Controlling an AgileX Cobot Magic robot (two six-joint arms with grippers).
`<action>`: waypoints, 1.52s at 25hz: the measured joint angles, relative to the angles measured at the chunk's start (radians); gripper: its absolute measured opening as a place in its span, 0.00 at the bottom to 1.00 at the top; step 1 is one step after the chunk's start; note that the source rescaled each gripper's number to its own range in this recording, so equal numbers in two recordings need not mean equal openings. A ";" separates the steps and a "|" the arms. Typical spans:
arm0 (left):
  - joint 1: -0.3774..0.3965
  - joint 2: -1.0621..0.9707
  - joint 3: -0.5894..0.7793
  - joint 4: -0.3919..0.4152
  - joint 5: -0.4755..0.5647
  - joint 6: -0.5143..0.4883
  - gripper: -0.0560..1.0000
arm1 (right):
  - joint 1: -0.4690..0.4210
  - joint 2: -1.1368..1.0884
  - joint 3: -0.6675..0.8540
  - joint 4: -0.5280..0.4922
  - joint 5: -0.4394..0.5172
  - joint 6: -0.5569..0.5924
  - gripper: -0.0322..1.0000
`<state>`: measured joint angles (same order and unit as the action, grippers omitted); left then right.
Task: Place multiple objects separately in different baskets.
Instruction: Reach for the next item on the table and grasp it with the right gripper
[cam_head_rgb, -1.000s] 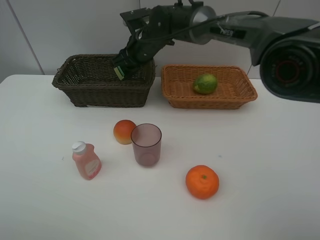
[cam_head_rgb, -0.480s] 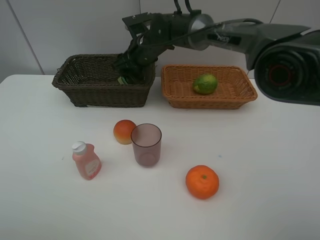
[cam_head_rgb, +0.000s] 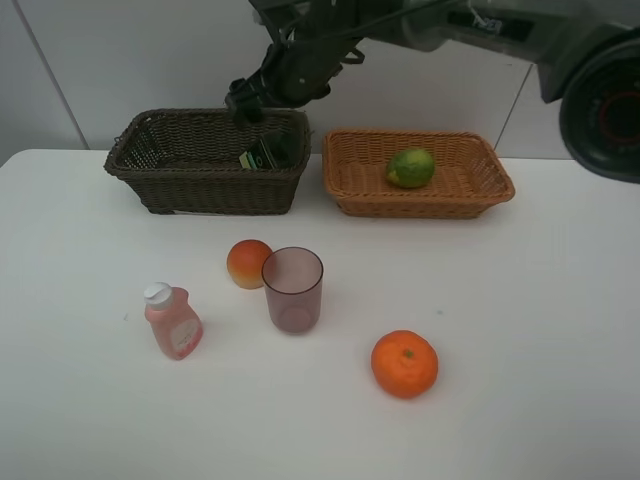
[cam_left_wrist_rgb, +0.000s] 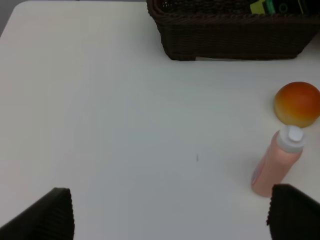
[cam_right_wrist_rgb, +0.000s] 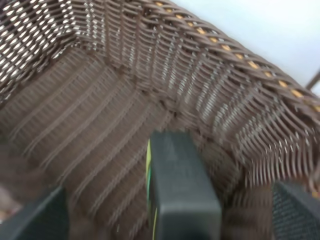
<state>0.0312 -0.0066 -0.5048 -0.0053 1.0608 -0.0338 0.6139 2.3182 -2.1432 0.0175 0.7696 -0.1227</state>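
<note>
- The right hand (cam_head_rgb: 243, 100) is hanging just above the back corner of the dark brown basket (cam_head_rgb: 200, 190), its fingers standing well apart and gripping nothing.
- The dark box is lying on its side inside that basket, directly under the hand, so I'd judge it is being left there as that basket's share.
- The light tan basket (cam_head_rgb: 430, 205) is sitting just beside the dark basket and holding the green lime (cam_head_rgb: 411, 167), which is keeping fruit apart from the box, as far as I can judge.
- The peach (cam_head_rgb: 248, 263), purple cup (cam_head_rgb: 293, 290), pink bottle (cam_head_rgb: 173, 322) and orange (cam_head_rgb: 405, 364) are waiting on the surface (cam_head_rgb: 520, 330) in front of the dark basket, the peach nearest, the orange farthest.
- The left hand (cam_left_wrist_rgb: 172, 215) is hovering over the surface out in front of the dark basket, near the pink bottle, fingers spread and carrying nothing.
</note>
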 joint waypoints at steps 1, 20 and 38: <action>0.000 0.000 0.000 0.000 0.000 0.000 1.00 | 0.000 -0.014 -0.002 0.000 0.061 0.000 0.79; 0.000 0.000 0.000 0.000 0.000 0.000 1.00 | 0.000 -0.532 0.746 -0.093 0.320 -0.080 0.79; 0.000 0.000 0.000 0.000 0.000 0.000 1.00 | 0.003 -0.875 1.346 -0.079 0.097 -0.693 0.79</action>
<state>0.0312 -0.0066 -0.5048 -0.0053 1.0608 -0.0338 0.6172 1.4431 -0.7968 -0.0616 0.8663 -0.8155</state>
